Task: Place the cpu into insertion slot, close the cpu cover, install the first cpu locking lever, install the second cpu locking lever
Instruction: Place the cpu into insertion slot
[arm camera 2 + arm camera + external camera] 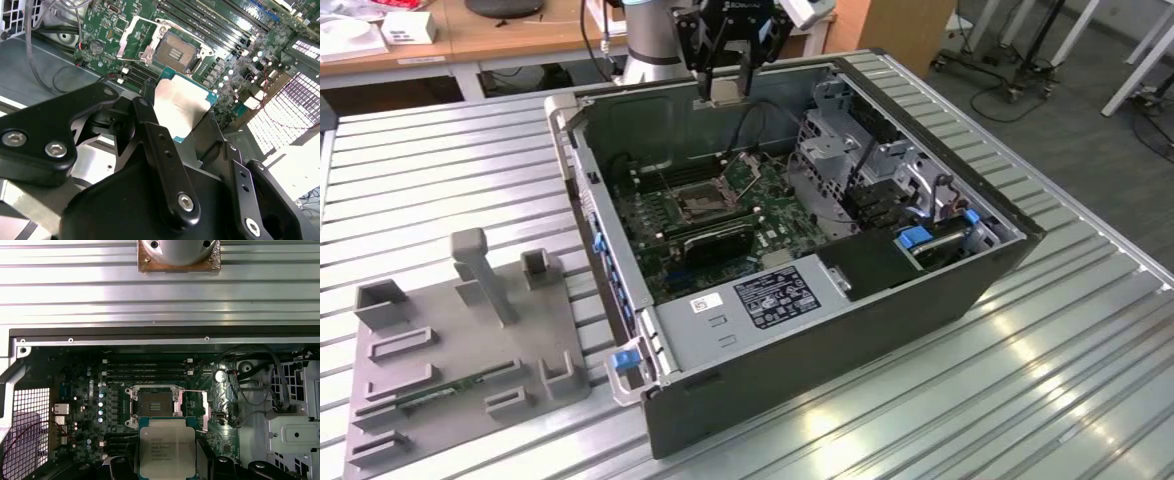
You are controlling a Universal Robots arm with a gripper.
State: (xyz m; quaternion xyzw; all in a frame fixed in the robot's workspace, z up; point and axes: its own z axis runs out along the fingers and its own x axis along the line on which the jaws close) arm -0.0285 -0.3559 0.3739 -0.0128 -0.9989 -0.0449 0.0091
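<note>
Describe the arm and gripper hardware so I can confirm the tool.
The arm is a silver-grey tube with a pale blue joint cap; a black cable runs beside it. The gripper is all black, built from pivoting link bars. In the second wrist view its fingers are flat matte bars fastened with silvery socket-head screws.

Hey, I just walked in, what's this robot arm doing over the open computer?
The arm's gripper has its jaws shut on the cpu and holds it above the open computer case. Below it, on the green motherboard, the insertion slot lies uncovered and empty. The cpu is not yet seated in it.
</note>
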